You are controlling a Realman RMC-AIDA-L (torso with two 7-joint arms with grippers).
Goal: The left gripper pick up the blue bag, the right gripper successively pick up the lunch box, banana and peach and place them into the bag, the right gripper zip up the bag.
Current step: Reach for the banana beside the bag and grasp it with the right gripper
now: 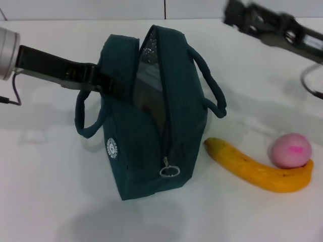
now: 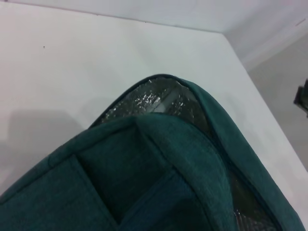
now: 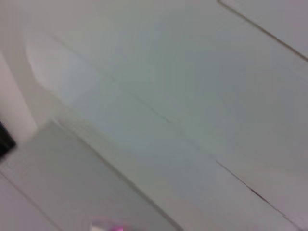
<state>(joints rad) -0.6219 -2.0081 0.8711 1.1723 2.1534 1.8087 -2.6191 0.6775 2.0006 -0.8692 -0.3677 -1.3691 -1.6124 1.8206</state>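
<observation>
The blue bag (image 1: 146, 151) stands upright on the white table, its zipper open and silver lining (image 1: 149, 55) showing; the ring pull (image 1: 169, 170) hangs at the near end. My left gripper (image 1: 108, 83) is shut on the bag's left top edge, beside one handle. The left wrist view looks down on the bag (image 2: 144, 168) and its foil lining (image 2: 149, 98). The banana (image 1: 252, 169) lies right of the bag, with the peach (image 1: 290, 150) touching its far end. My right gripper (image 1: 232, 15) hovers high at the back right, blurred, away from everything.
A grey curved cable hangs from the right arm. The table's back edge meets a pale wall. The right wrist view shows mostly pale wall and floor surfaces.
</observation>
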